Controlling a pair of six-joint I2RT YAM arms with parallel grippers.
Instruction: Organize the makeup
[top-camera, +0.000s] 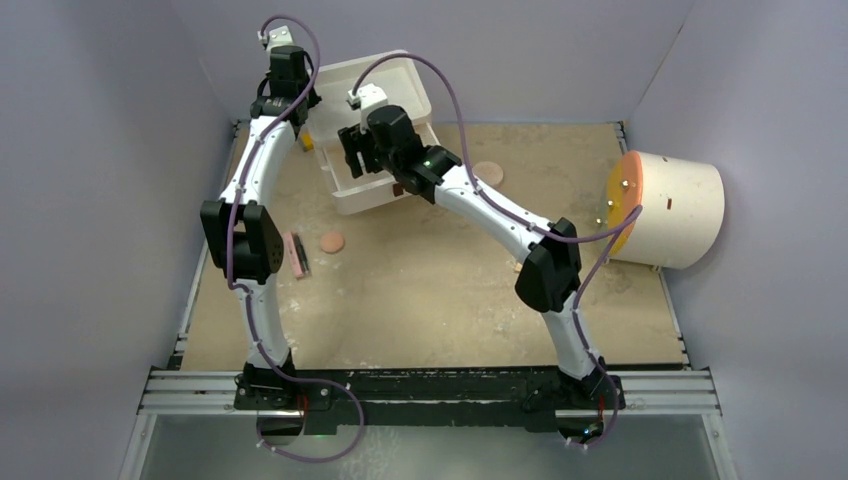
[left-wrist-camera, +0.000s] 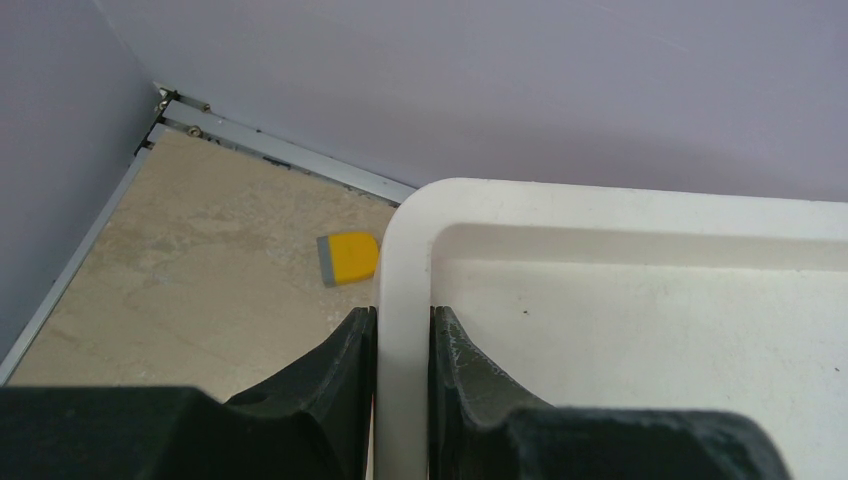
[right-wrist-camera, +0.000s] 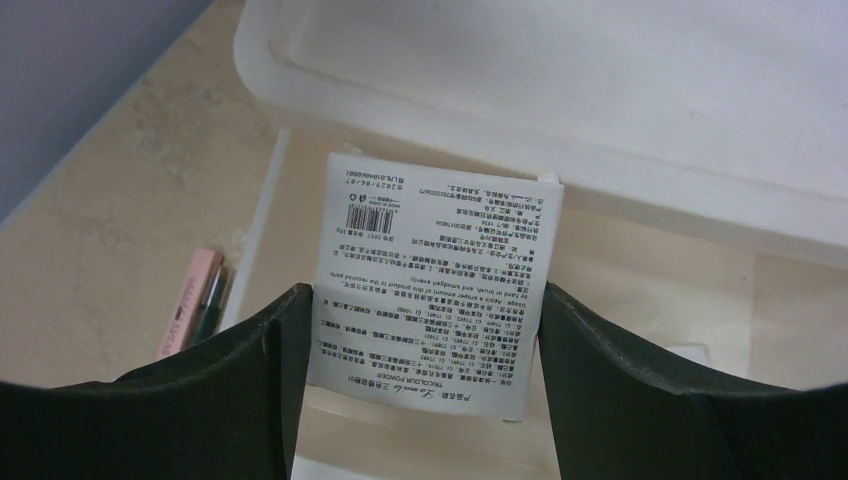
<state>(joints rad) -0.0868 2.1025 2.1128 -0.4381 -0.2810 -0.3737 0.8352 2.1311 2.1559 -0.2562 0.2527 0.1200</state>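
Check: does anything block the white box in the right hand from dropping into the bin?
Nothing visible does. The white box sits in the right hand over the open white bin; the left hand only clamps its rim.

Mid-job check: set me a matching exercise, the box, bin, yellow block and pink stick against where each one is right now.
Things:
1 white box
2 bin
3 yellow block
4 pink stick

Places:
A on the table, just outside the bin's corner
B between the right gripper fingers
C on the table, away from the bin
D rim pinched by the left gripper

Pairs: 1-B, 2-D, 3-A, 4-C
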